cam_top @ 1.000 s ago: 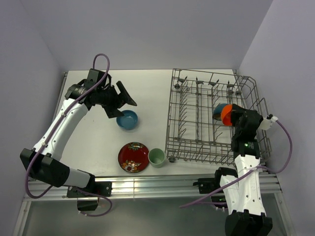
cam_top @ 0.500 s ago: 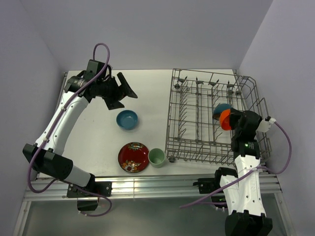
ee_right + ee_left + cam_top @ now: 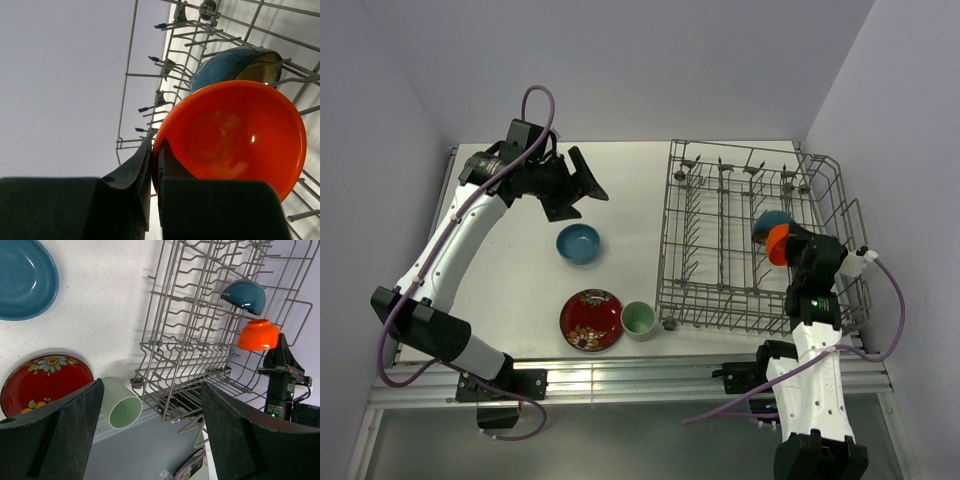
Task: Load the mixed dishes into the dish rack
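Your left gripper [image 3: 577, 193] hung at upper left, fingers spread and holding nothing. Just below it sat the blue bowl [image 3: 578, 243], with the red patterned plate [image 3: 591, 320] and the pale green cup [image 3: 638, 320] at lower centre. At right, inside the dish rack [image 3: 715, 290], your right gripper [image 3: 155, 150] pinched the orange-red bowl [image 3: 235, 135] by its rim, just beside the dark bowl [image 3: 775, 218].
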Robot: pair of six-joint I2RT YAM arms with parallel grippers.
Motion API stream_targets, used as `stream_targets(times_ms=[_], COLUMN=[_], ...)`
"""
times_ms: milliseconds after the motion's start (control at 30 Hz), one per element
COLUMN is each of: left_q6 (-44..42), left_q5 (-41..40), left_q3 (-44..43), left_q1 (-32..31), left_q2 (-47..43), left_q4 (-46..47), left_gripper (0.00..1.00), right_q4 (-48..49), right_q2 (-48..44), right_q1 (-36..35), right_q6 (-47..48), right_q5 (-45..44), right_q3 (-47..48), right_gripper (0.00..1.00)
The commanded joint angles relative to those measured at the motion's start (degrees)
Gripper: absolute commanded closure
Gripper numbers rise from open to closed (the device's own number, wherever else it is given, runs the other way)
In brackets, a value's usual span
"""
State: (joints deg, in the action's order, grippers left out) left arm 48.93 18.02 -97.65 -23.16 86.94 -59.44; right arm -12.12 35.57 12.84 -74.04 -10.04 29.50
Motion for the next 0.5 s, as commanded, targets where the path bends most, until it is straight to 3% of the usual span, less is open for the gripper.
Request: stream_targets(times_ms=[0,467], left_q6=[-0.4,-0.1], left_q5=[-0.9,-3.7], left_q3=[-2.4,-6.1], left_q1=[-0.9,-2.7], left_q2=[-0.2,3.4], left_q4=[-0.3,-4.4], left_gripper=[0.17,0.24], right_q4=[1.5,-12.8], right_q2=[0.4,-4.4], right_q1=[0.2,-0.4], right_q6=[-2.0,-10.1], right_q5=[-1.2,-6.4], right_q3=[-1.1,4.1], right_gripper=[1.0,1.0])
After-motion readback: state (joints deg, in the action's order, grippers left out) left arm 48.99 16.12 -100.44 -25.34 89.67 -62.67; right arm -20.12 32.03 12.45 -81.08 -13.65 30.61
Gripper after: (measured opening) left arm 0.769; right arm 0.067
